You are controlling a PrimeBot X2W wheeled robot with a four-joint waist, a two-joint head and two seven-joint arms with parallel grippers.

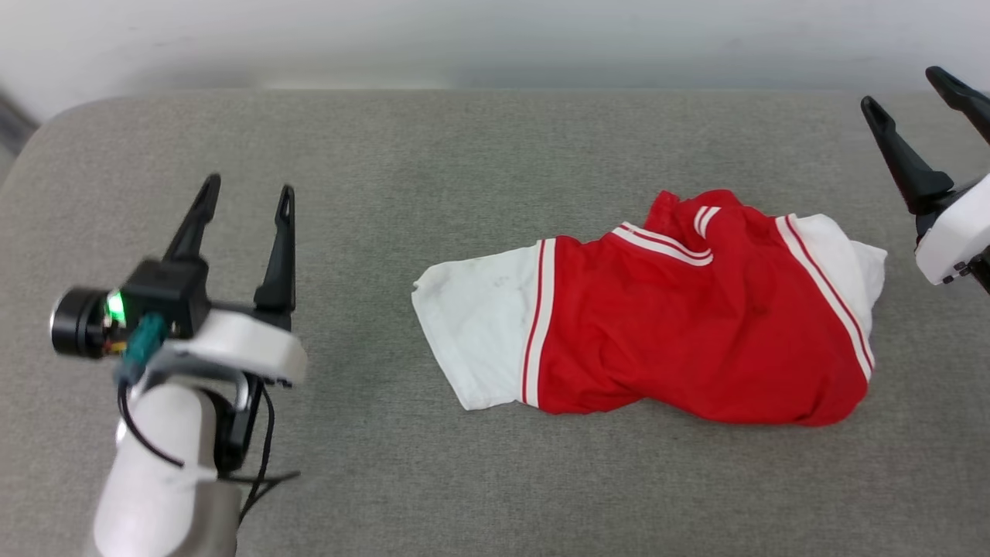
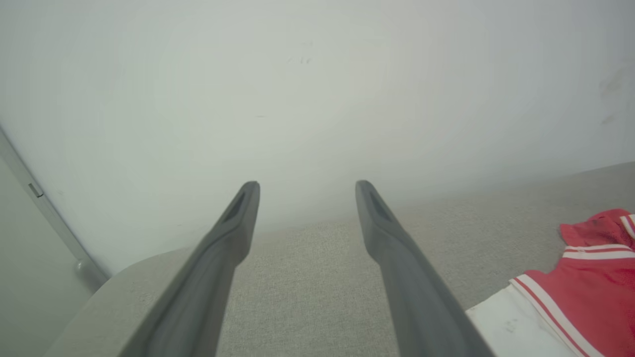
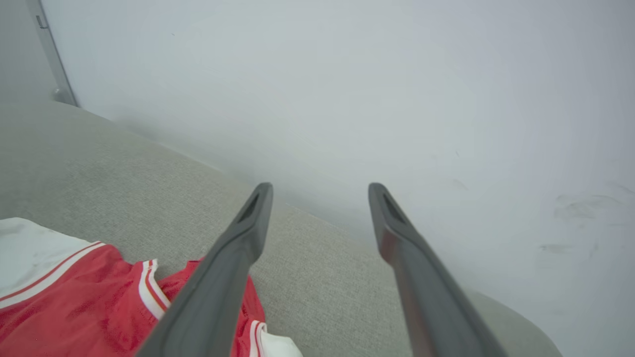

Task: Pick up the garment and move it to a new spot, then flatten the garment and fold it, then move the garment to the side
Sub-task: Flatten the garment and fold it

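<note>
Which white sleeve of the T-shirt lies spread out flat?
The sleeve toward the left gripper: it lies wide and flat, while the other sleeve is bunched narrow.

My left forearm (image 1: 151, 480) is a pale rounded tube, white shading to grey lower down. Above it I see a white shell (image 1: 247, 348), a black block (image 1: 166, 298) with a stubby black camera barrel (image 1: 76, 321), a green light (image 1: 116, 307) and a teal plug (image 1: 143, 346). Thin black cables (image 1: 264, 456) loop alongside. The left fingers (image 1: 277, 263) and right fingers (image 1: 901, 162) are long, dark, tapered, slotted near the tips. The right wrist housing (image 1: 955, 232) is white.
</note>
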